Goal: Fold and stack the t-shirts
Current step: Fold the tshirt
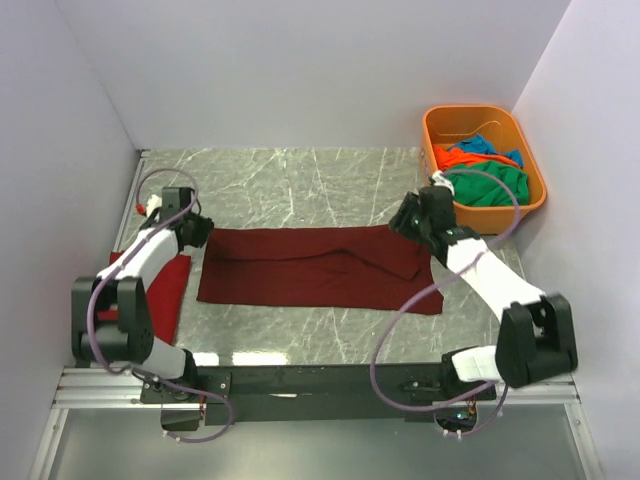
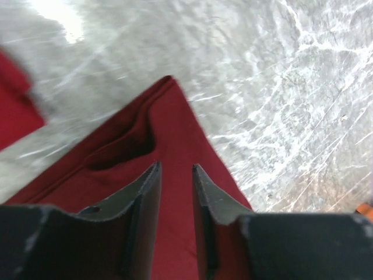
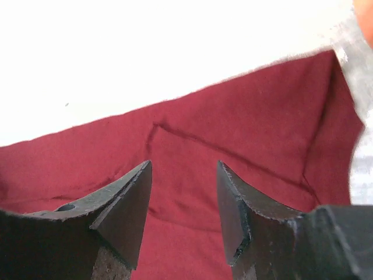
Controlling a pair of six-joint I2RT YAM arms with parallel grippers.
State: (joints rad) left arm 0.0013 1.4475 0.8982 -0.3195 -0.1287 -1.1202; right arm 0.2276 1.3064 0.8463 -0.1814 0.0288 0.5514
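A dark maroon t-shirt [image 1: 320, 268] lies flat in a long folded strip across the middle of the marble table. My left gripper [image 1: 197, 232] hovers over its left end with its fingers a little apart and nothing between them; the left wrist view shows the gripper [image 2: 175, 166] above the shirt's corner [image 2: 175, 128]. My right gripper [image 1: 408, 218] is open over the shirt's right end; the right wrist view shows the gripper [image 3: 183, 164] above the maroon cloth [image 3: 233, 116]. A bright red shirt [image 1: 165, 290] lies folded at the left, partly under the left arm.
An orange plastic tub [image 1: 437, 120] stands at the back right, holding green [image 1: 490, 185], orange [image 1: 462, 158] and blue [image 1: 490, 146] shirts. Walls close in on the left, back and right. The red shirt's edge shows in the left wrist view [image 2: 14, 111].
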